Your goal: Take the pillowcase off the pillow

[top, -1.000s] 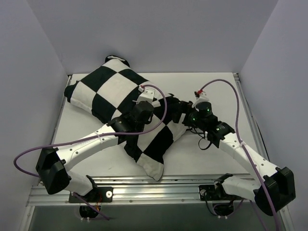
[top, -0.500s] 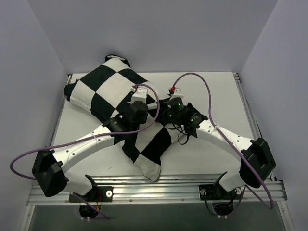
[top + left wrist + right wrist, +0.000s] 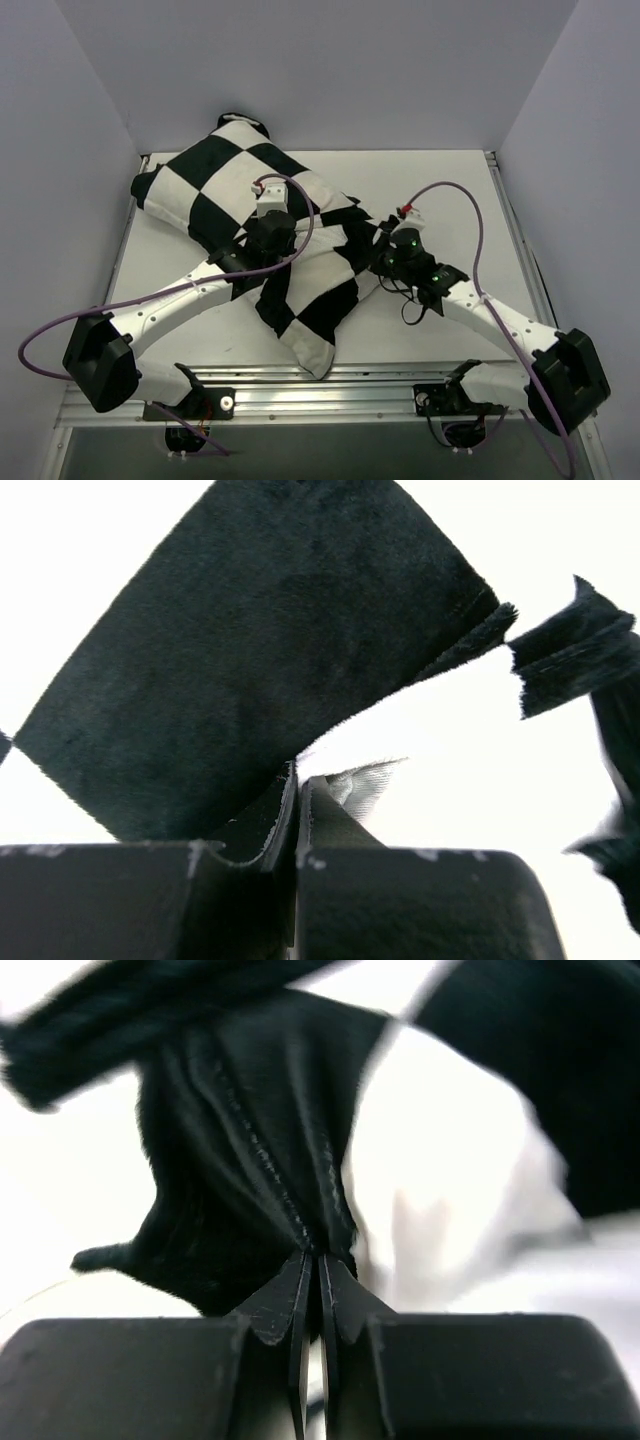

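The black-and-white checkered pillowcase (image 3: pixel 215 180) lies diagonally across the table, from the far left corner to the front middle. My left gripper (image 3: pixel 276 244) is over its middle. In the left wrist view that gripper (image 3: pixel 300 780) is shut on a black fold of the pillowcase (image 3: pixel 260 650), where it meets a white square. My right gripper (image 3: pixel 377 250) is at the case's right edge. In the right wrist view it (image 3: pixel 320 1257) is shut on a bunched black seamed fold of the pillowcase (image 3: pixel 250 1150). Most of the pillow is hidden inside.
The white table (image 3: pixel 450 190) has bare surface to the right of the case and at the front left. An aluminium rail (image 3: pixel 300 385) runs along the near edge. Purple cables loop above both wrists. Grey walls close in the back and both sides.
My right gripper went from open to shut on the pillowcase's black edge, swinging in leftward and then drawing back right. The left gripper stayed shut and shifted slightly left.
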You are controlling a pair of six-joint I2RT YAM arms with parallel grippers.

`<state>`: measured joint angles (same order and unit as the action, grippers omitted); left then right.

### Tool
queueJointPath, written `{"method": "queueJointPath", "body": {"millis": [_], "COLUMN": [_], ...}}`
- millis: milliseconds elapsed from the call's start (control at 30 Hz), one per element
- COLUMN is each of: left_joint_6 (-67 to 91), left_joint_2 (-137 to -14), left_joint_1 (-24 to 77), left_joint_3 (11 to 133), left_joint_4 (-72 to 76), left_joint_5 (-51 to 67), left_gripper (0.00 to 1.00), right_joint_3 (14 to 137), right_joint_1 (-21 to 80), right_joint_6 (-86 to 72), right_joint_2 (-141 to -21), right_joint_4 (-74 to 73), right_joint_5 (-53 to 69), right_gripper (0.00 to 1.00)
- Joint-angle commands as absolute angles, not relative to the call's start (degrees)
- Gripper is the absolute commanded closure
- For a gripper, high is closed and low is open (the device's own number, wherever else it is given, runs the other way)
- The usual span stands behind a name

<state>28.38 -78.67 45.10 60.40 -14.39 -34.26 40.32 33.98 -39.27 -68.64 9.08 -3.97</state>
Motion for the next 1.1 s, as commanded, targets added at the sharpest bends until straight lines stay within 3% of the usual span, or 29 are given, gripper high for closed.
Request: {"method": "queueJointPath", "body": {"millis": [0,200,333,500,600,667,733,833,1067], "left_joint_6": [29.18,31.64,31.12,31.11,31.38,31.81,31.99,32.17,33.13], "left_joint_2": [-77.17,-76.99,-77.34,-77.35,-77.6,-78.05,-78.66,-78.84,-78.66], "left_joint_1": [42.1,40.34,40.52,42.09,43.24,43.42,43.86,44.38,44.65], "left_joint_3": [57.92,57.04,56.51,56.43,56.43,56.42,56.51,55.99,54.58], "left_joint_4": [-20.56,-23.82,-23.2,-22.76,-22.76,-22.76,-22.68,-22.41,-21.36], "left_joint_5": [-39.63,-39.56,-36.14,-33.13,-33.49,-33.4,-33.4,-33.49,-33.49], "left_gripper": [0.98,0.98,0.98,0.98,0.98,0.98,0.98,0.98,0.98], "right_joint_3": [32.02,25.58,31.01,46.36,54.63,58.25,63.07,68.96,76.03], "right_joint_1": [26.55,17.77,18.89,22.67,26.09,28.11,28.83,30.14,33.4], "right_joint_6": [-39.63,-40.71,-36.05,-33.4,-32.43,-32.43,-32.43,-32.69,-34.01], "right_joint_2": [-63.14,-56.69,-56.69,-59.49,-63.87,-66.34,-70.04,-75.13,-86.04], "right_joint_4": [-4.57,-5.71,-5.1,-8.25,-10.63,-12.65,-13.88,-15.46,-17.32], "right_joint_5": [-8.44,-2.03,2.1,-0.35,-4.47,-7.55,-8.17,-10.19,-15.02], "right_gripper": [1.0,1.0,1.0,0.99,0.86,0.59,0.39,0.26,0.18]}}
